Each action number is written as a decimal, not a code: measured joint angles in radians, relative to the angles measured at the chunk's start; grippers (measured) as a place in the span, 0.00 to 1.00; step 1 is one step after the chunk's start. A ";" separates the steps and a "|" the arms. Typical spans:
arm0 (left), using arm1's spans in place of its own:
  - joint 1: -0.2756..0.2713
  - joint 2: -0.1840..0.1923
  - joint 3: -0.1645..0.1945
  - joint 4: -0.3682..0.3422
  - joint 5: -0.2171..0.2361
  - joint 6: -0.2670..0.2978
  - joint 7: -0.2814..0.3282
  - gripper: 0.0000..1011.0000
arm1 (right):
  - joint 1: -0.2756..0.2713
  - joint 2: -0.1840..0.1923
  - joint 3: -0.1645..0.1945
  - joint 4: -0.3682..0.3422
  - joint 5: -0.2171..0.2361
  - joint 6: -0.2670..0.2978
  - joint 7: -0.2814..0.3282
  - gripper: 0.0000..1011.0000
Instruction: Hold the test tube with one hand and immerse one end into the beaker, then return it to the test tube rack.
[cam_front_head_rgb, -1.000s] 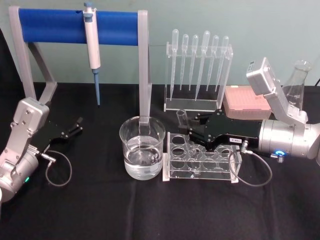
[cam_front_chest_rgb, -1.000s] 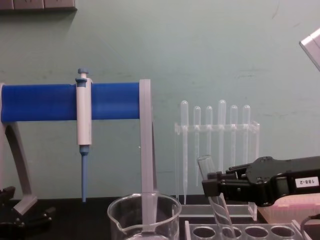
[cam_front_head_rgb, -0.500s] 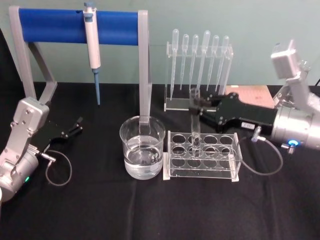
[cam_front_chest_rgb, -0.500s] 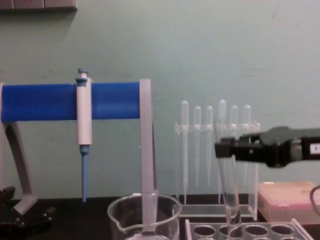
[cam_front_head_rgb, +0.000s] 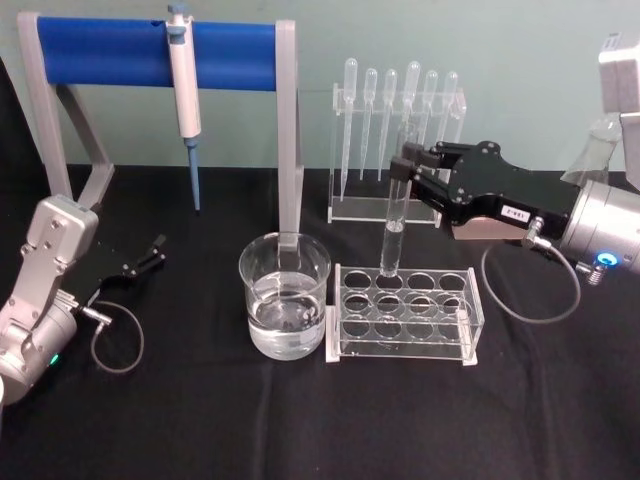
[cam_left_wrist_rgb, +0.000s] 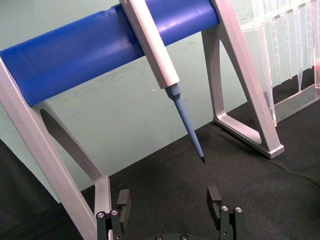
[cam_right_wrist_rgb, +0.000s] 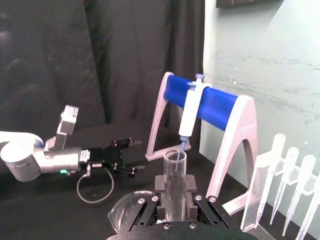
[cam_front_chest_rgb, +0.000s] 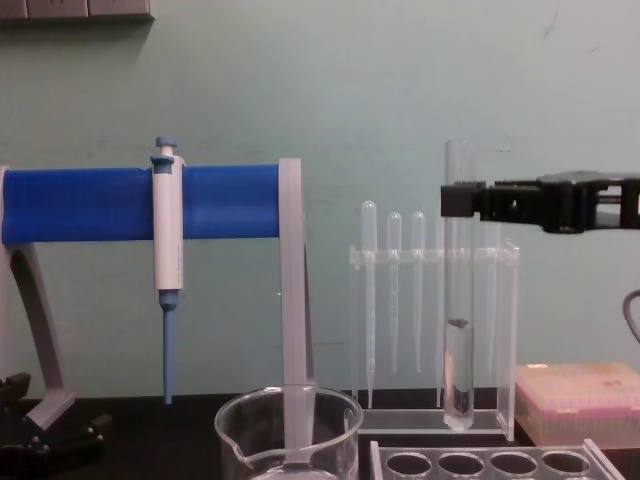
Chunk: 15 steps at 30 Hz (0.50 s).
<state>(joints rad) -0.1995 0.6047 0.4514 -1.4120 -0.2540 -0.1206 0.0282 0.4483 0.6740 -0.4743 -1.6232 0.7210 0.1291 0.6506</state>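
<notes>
My right gripper (cam_front_head_rgb: 408, 172) is shut on the test tube (cam_front_head_rgb: 394, 225) near its open rim and holds it upright. The tube's rounded bottom hangs just above the back row of the clear tube rack (cam_front_head_rgb: 405, 312). In the chest view the test tube (cam_front_chest_rgb: 458, 330) hangs from the right gripper (cam_front_chest_rgb: 462, 200), with a liquid level showing in its lower part. The beaker (cam_front_head_rgb: 285, 298), part full of clear liquid, stands left of the rack; its rim (cam_front_chest_rgb: 290, 412) is low in the chest view. The right wrist view looks down the test tube (cam_right_wrist_rgb: 175, 182). My left gripper (cam_left_wrist_rgb: 169, 200) is open, parked at the far left (cam_front_head_rgb: 148, 254).
A grey stand with a blue bar (cam_front_head_rgb: 150, 52) holds a hanging pipette (cam_front_head_rgb: 184, 90) behind the beaker. A clear rack of plastic pipettes (cam_front_head_rgb: 398, 140) stands behind the tube rack. A pink tip box (cam_front_chest_rgb: 578, 400) and a glass flask (cam_front_head_rgb: 600, 150) sit at the right.
The right gripper has lifted the test tube up out of the tube rack. The tube went from tilted to upright. The left arm has not moved.
</notes>
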 joint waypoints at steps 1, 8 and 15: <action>0.000 0.000 0.000 0.000 0.000 0.000 0.000 0.99 | 0.001 -0.001 0.000 -0.001 0.002 0.000 -0.002 0.23; 0.000 0.000 0.000 0.000 0.000 0.000 0.000 0.99 | 0.014 -0.002 -0.004 -0.007 0.008 0.003 -0.012 0.23; 0.000 0.000 0.000 0.000 0.000 0.000 0.000 0.99 | 0.022 0.002 -0.013 -0.020 0.003 0.003 -0.019 0.23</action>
<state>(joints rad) -0.1995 0.6047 0.4514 -1.4120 -0.2539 -0.1206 0.0283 0.4704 0.6757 -0.4872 -1.6431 0.7244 0.1322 0.6316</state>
